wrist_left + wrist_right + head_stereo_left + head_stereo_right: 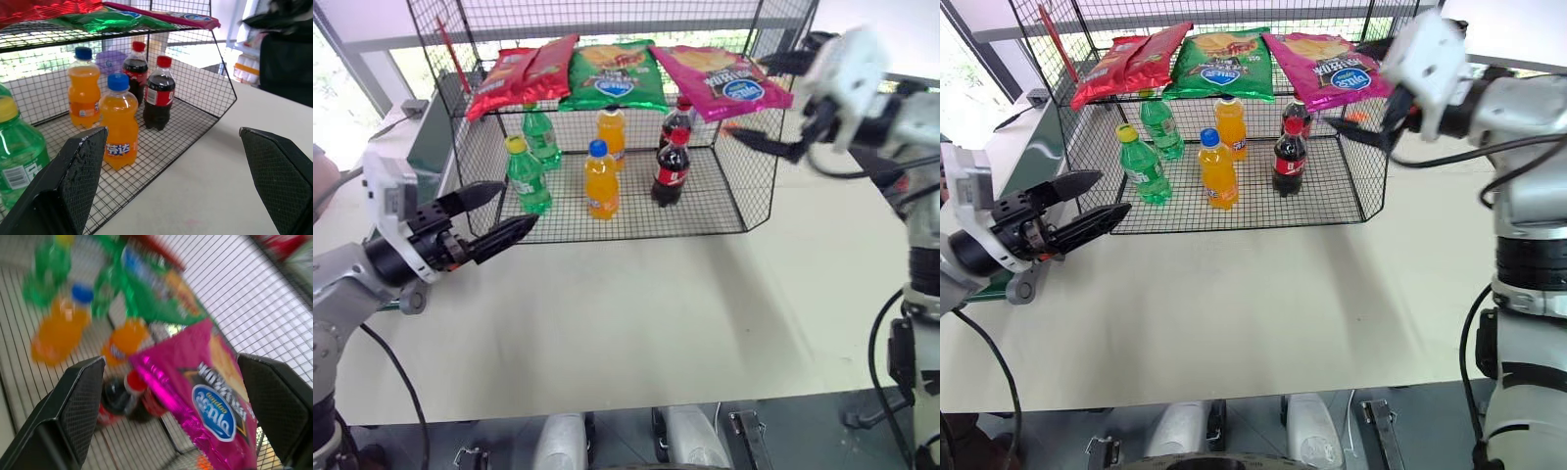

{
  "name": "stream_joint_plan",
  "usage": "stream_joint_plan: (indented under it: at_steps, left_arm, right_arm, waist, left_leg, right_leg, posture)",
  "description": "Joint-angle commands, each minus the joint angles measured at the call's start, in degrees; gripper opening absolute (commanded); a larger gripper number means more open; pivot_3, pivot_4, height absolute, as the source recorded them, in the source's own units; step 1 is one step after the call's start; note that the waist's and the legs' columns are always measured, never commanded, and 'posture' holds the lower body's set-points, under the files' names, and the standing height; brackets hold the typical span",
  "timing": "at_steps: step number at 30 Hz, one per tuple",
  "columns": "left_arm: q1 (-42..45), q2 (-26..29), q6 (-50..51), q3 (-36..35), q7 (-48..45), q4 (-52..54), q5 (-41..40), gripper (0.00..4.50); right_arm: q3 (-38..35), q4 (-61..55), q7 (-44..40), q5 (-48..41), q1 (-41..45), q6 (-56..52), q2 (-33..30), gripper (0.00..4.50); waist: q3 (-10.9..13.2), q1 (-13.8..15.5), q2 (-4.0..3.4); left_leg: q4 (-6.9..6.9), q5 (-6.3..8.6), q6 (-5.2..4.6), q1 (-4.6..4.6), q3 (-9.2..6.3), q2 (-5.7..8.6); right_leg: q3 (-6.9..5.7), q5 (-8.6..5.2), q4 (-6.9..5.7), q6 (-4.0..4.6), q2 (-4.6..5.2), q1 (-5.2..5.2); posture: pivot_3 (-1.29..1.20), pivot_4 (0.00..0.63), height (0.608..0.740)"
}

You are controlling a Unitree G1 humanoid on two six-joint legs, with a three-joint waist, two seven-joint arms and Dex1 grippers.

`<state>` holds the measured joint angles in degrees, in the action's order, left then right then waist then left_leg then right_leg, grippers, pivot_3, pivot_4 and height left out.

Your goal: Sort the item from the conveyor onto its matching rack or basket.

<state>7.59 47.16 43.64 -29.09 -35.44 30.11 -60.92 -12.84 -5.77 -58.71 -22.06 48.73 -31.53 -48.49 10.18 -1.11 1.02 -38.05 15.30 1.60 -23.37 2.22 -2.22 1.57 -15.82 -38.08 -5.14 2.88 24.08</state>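
The magenta-pink snack bag [724, 78] lies flat at the right end of the black wire rack's [744, 186] upper shelf, its near corner hanging over the shelf edge. My right gripper [749, 100] is open, with that corner between its fingers; its wrist view looks onto the bag [205, 387]. To the left and lower, in front of the rack's left corner, my left gripper [521, 204] hovers above the table, open and empty. Part of the dark-green conveyor [1038, 147] runs along the rack's left side.
Two red bags [519, 73] and a green bag [612, 76] share the upper shelf. Green bottles [527, 176], orange bottles [599, 181] and cola bottles [672, 166] stand on the rack floor. The pale table [656, 313] spreads in front of the rack to its near edge.
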Motion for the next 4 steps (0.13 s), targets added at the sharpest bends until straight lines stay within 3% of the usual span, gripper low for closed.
stream_joint_plan:
  at_steps: [1, 4]
  left_arm:
    - [-3.23, 0.06, 0.99, -0.43, 1.58, 3.12, -0.40, 4.50]
    - [-8.19, -0.74, 1.43, 0.32, 3.57, 5.32, 1.25, 4.50]
  right_arm:
    - [-12.88, -7.75, 1.01, -18.33, -7.37, -20.17, -1.09, 4.43]
    - [-14.73, -13.98, -0.35, -22.56, -19.00, -24.52, -2.53, 4.43]
  waist:
    - [-0.03, 0.30, 0.05]
    - [-0.04, 0.45, 0.05]
  left_leg:
    - [0.01, 0.01, -0.01, 0.04, -0.05, -0.03]
    - [0.01, 0.01, -0.02, 0.10, -0.16, -0.03]
  right_leg:
    - [-0.06, -0.01, 0.04, 0.01, 0.00, -0.10]
    - [-0.14, -0.10, 0.13, 0.18, 0.00, -0.27]
  posture:
    - [0.00, 0.150, 0.740]
    - [0.00, 0.150, 0.740]
